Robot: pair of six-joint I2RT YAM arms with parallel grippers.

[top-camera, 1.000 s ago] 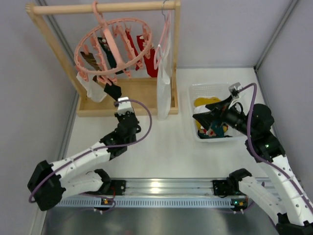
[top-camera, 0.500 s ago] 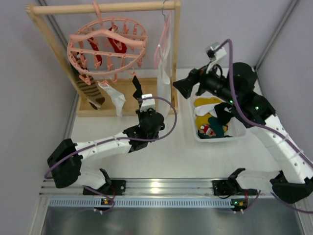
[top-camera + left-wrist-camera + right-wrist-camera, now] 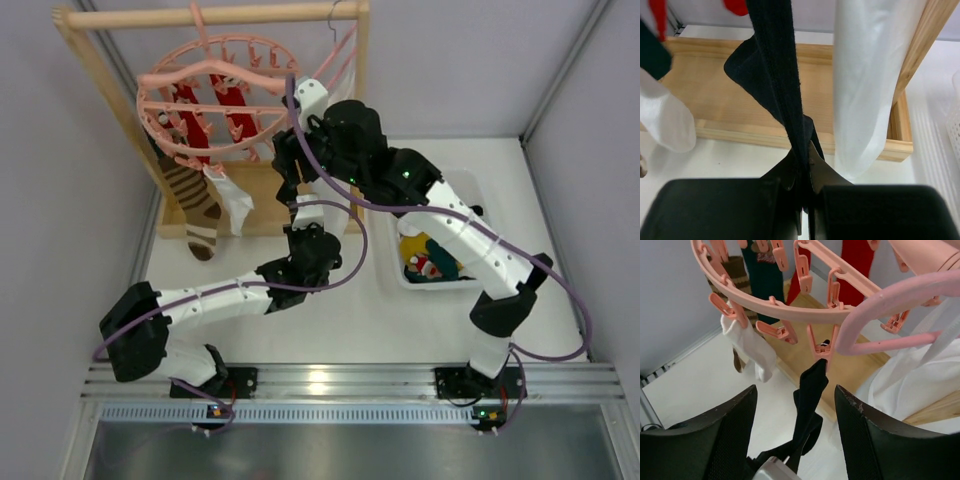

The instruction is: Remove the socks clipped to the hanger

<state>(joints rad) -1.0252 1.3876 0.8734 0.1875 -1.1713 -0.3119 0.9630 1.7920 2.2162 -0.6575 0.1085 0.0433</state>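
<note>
The round pink hanger [image 3: 215, 105] hangs from the wooden rail and also shows in the right wrist view [image 3: 805, 315]. Red socks [image 3: 195, 110], a brown striped sock [image 3: 190, 205], a white sock [image 3: 235, 200] and a dark teal sock [image 3: 765, 280] hang from its pegs. A black sock [image 3: 810, 395] hangs from one pink peg [image 3: 822, 347]. My left gripper [image 3: 802, 155] is shut on the black sock's [image 3: 775, 60] lower end, below the ring [image 3: 303, 208]. My right gripper [image 3: 795, 390] is open, its fingers [image 3: 735, 440] either side of the black sock, just below the peg.
A slim pink hanger [image 3: 335, 70] with long white cloth [image 3: 870, 75] hangs right of the black sock. The wooden frame's base [image 3: 705, 95] lies behind. A white basket [image 3: 470, 190] holding socks stands at the right, partly under my right arm.
My right arm has swung from the basket over to the ring hanger's rim. The hanger has turned. My left gripper, still on the black sock, has shifted right.
</note>
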